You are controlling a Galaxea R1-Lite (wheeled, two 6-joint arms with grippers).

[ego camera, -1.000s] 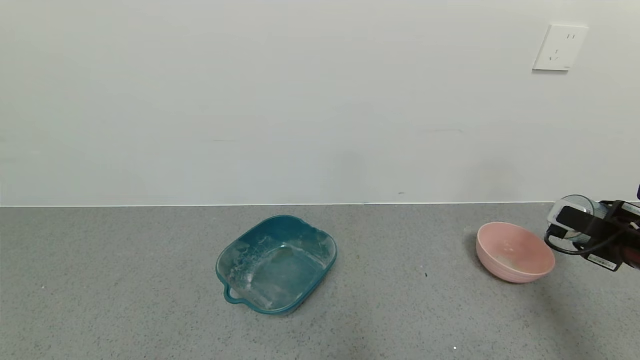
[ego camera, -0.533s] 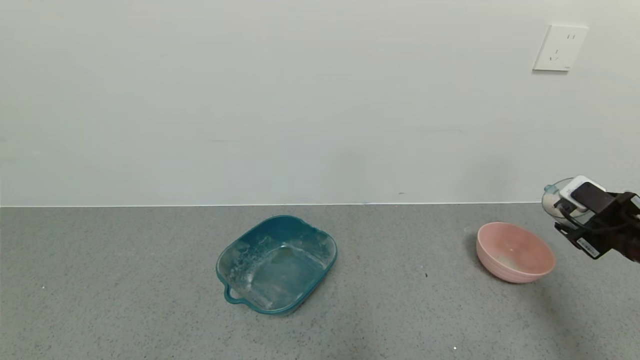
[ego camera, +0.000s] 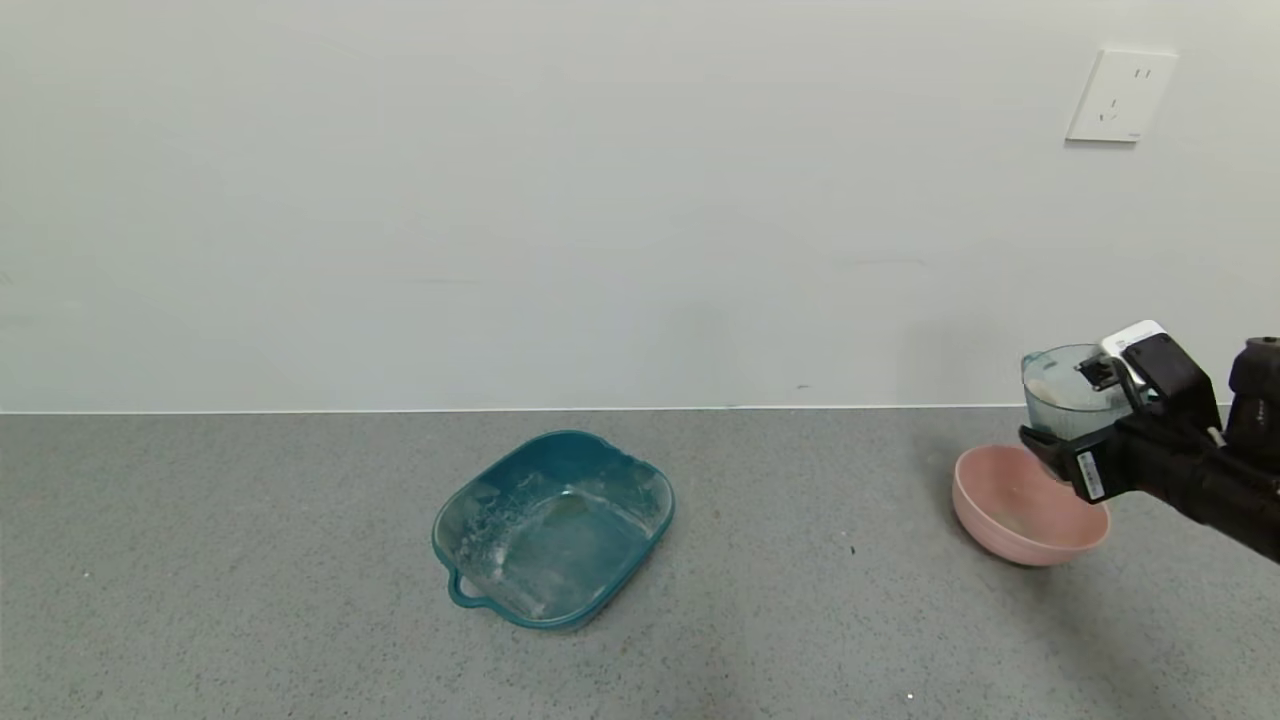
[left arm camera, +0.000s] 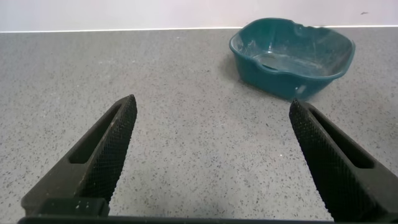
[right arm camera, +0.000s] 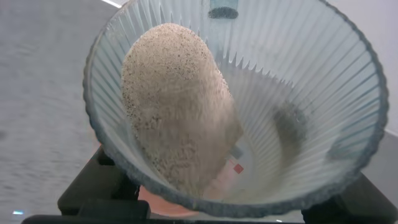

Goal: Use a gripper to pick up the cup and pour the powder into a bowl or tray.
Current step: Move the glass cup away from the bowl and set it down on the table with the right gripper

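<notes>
Right claw (ego camera: 1095, 425) clamped on the cup (ego camera: 1062, 402), now carried in from the desk's right edge to hang just above the near-right rim of the pink bowl (ego camera: 1010, 520). A second ago: farther right, beside the bowl rather than over it, and lower. Since then: raised, swung inward toward the bowl, cup now close to upright with its mouth up.

From the right wrist: powder (right arm camera: 177, 106) heaped against one ribbed wall of the cup (right arm camera: 323, 93), a sandy mound sliding back toward the bottom, none seen leaving. A sliver of pink visible under the cup's lip, so bowl directly below.

Meaning for the task: pick-up done, transport done, no pour about to begin. Next call, by judgement: keep the cup upright and set it down, slow enough for the mound to stay inside.

Left claw (left arm camera: 211, 155) parked well above the grey desk (ego camera: 250, 560), fingers (left arm camera: 102, 155) spread wide apart and holding nothing, facing the teal tray (left arm camera: 292, 56), which sits well apart from the bowl.
</notes>
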